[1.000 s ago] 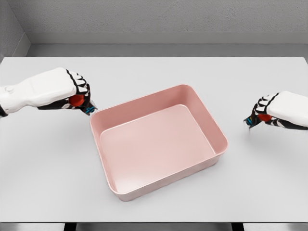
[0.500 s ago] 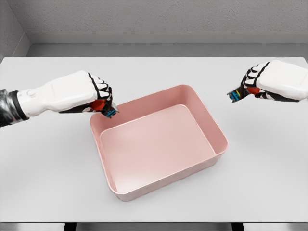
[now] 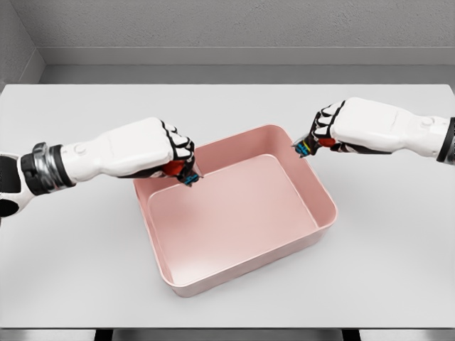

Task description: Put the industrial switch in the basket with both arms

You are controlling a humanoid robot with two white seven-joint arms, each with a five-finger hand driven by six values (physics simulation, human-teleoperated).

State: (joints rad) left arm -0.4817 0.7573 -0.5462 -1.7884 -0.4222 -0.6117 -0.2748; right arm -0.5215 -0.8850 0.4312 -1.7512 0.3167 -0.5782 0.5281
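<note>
A pink rectangular basket lies in the middle of the white table, turned a little. My left hand is curled around a small industrial switch with a red part and blue marks; it hangs over the basket's back left corner. My right hand grips a second small switch of the same look, held just above the basket's back right corner. Both switches are mostly hidden by the fingers. The basket's inside holds nothing.
The white table runs to a grey wall at the back. Its front edge lies near the bottom of the view.
Both hands have moved inward with their switches, the left one to the right and the right one to the left and slightly down, from beside the basket to over its back corners.
</note>
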